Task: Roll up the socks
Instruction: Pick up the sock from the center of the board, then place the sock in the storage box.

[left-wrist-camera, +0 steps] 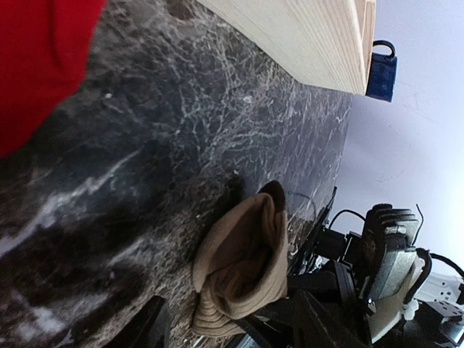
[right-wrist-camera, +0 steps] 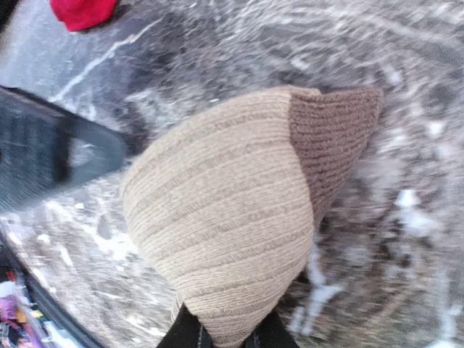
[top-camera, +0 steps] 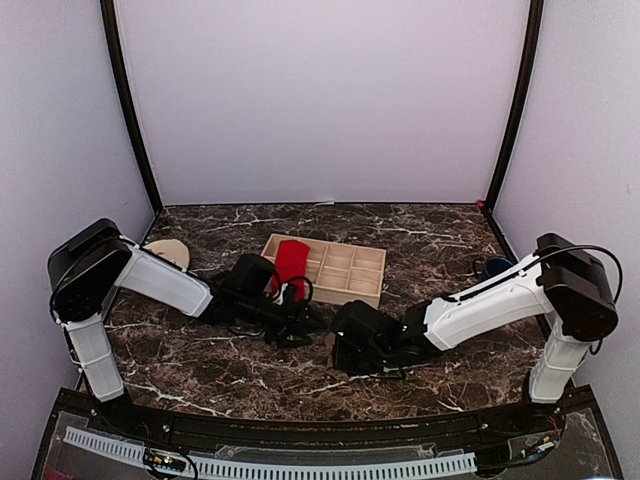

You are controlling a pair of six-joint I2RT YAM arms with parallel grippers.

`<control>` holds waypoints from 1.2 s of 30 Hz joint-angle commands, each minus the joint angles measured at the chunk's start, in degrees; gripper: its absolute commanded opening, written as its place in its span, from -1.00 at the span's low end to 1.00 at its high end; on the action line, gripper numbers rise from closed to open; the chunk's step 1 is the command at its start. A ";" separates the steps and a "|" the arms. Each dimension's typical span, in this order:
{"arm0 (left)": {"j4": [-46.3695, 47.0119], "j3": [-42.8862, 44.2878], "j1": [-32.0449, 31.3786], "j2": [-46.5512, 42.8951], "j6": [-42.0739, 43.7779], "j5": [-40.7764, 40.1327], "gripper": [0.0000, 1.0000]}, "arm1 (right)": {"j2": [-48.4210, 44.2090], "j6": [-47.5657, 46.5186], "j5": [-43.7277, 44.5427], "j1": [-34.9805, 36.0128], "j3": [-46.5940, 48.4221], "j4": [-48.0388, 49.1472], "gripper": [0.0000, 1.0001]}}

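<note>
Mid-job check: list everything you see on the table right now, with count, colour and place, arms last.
tan-brown ribbed knit sock: one, tan with a darker brown end, bunched on the table in front of the tray, between the grippers
bright red fabric sock: one, red, draped over the tray's left end
pale wooden compartment tray: one, light wood, table centre
round beige disc: one, beige, far left, behind the left arm
small dark blue object: one, far right near the wall; too small to identify
dark marble table: one, black with white veins
left gripper: open, beside the tan-brown sock
right gripper: shut on the tan-brown sock
</note>
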 commanded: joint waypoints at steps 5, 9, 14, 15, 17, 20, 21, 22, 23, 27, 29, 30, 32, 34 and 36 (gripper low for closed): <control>-12.20 -2.34 0.60 -11.08 3.60 -9.90 0.22 | -1.17 -10.67 10.18 0.28 12.68 -24.00 -1.00; -13.87 -3.62 0.78 -14.87 4.57 -11.54 0.23 | 0.02 -16.85 13.46 -0.86 22.18 -31.53 -1.00; -15.61 -4.82 1.41 -18.55 5.49 -12.62 0.23 | 2.91 -24.29 15.63 -4.53 32.60 -36.85 -1.00; -16.23 -4.93 1.52 -19.01 5.72 -12.82 0.23 | 3.47 -25.64 15.71 -5.60 34.06 -37.10 -1.00; -17.10 -5.15 1.76 -19.90 6.12 -13.09 0.23 | 4.68 -28.37 15.53 -7.80 36.76 -36.94 -1.00; -18.17 -5.59 2.15 -21.12 6.53 -13.54 0.23 | 8.24 -32.92 14.24 -11.39 41.84 -36.91 -1.00; -18.41 -5.75 2.30 -21.43 6.59 -13.65 0.23 | 9.70 -34.10 14.07 -12.30 43.75 -37.64 -1.00; -18.59 -5.87 2.47 -21.75 6.60 -13.72 0.23 | 11.12 -35.19 13.84 -13.09 45.76 -38.17 -1.00; -18.69 -6.04 2.63 -22.02 6.60 -13.80 0.23 | 12.45 -36.07 13.76 -13.87 47.38 -38.58 -1.00; -18.83 -6.58 3.19 -22.51 6.59 -14.00 0.23 | 16.84 -38.25 13.58 -16.50 52.62 -39.61 -1.00; -19.07 -6.69 3.35 -22.60 6.60 -14.06 0.23 | 18.27 -38.69 14.20 -17.57 54.18 -40.50 -1.00; -19.09 -6.77 3.46 -22.65 6.68 -14.07 0.23 | 18.74 -38.82 14.54 -18.06 54.61 -40.93 -1.00; -19.18 -6.94 3.72 -22.77 6.68 -14.12 0.23 | 19.24 -38.84 15.03 -18.93 54.63 -41.71 -1.00; -19.27 -7.08 3.92 -22.78 6.68 -14.11 0.23 | 19.00 -38.58 14.91 -19.66 53.52 -42.28 -1.00; -19.27 -7.13 4.02 -22.80 6.62 -14.08 0.23 | 18.44 -38.43 14.68 -19.94 51.94 -42.57 -1.00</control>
